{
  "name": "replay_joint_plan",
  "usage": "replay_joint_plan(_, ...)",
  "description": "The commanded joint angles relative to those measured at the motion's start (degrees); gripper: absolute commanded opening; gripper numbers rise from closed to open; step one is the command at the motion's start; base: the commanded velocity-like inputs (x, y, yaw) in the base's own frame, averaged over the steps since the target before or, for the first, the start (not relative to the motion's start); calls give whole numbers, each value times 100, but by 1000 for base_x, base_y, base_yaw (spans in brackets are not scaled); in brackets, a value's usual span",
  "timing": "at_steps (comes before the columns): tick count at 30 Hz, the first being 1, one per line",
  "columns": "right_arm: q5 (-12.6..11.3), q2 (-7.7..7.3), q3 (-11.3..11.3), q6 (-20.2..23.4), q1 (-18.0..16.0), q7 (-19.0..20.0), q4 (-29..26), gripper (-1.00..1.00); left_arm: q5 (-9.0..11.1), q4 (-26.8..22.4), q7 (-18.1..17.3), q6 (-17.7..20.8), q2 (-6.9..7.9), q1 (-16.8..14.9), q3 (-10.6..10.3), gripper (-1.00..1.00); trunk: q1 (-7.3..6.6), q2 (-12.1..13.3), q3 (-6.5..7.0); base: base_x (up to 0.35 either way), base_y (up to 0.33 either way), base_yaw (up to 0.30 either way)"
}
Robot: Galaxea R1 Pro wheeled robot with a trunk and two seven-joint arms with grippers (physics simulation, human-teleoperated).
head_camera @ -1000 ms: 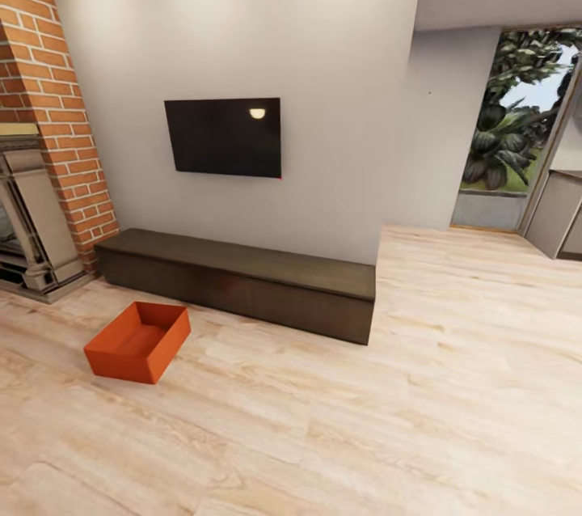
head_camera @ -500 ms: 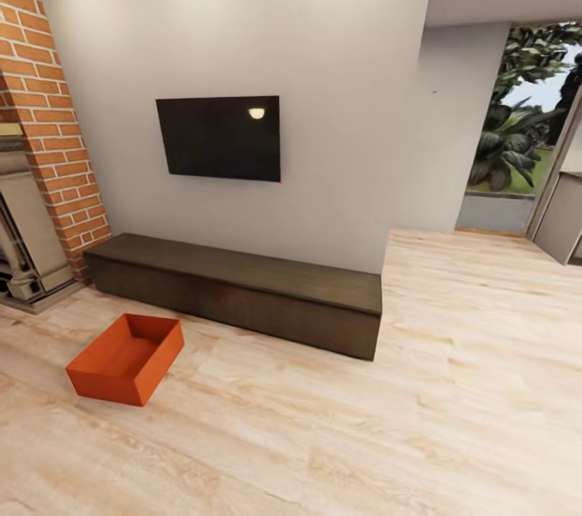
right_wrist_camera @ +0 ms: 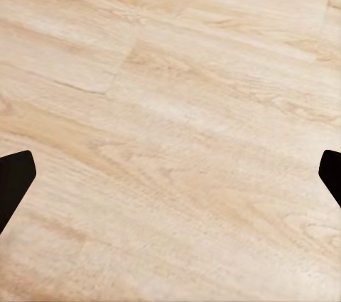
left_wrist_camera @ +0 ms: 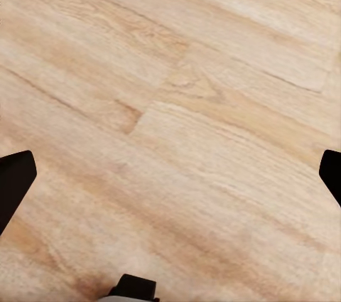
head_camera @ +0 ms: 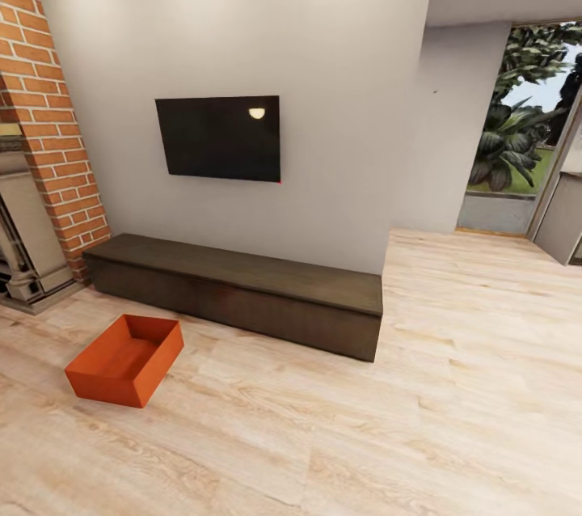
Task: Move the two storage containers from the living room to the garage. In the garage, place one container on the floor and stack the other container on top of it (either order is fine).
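Sitting on the living room's wood-plank floor (head_camera: 453, 387), one storage container (head_camera: 125, 360) lies just before the dark low cabinet (head_camera: 234, 289) in the head view. Each wrist view shows planks between wide-apart fingertips: left claw (left_wrist_camera: 170, 178), right claw (right_wrist_camera: 170, 178).

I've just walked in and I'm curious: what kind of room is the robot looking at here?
Most likely a living room in a home. A flat TV hangs on the wall above a long dark low cabinet, a red-brick fireplace stands beside them, and the floor is light wood plank.
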Motion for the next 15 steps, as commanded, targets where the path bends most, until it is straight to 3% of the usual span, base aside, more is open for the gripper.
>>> replay_joint_plan(1, 19, -1, 2, -4, 3, -8, -10, 100, 53, 21, -27, -34, -1, -9, -9, 100, 0, -3, -5, 0, 0, 89)
replay_joint_plan(15, 19, -1, 4, 0, 3, -10, -9, 100, 80, 21, -27, -56, 5, -7, -2, 100, 0, -3, -5, 0, 0, 266)
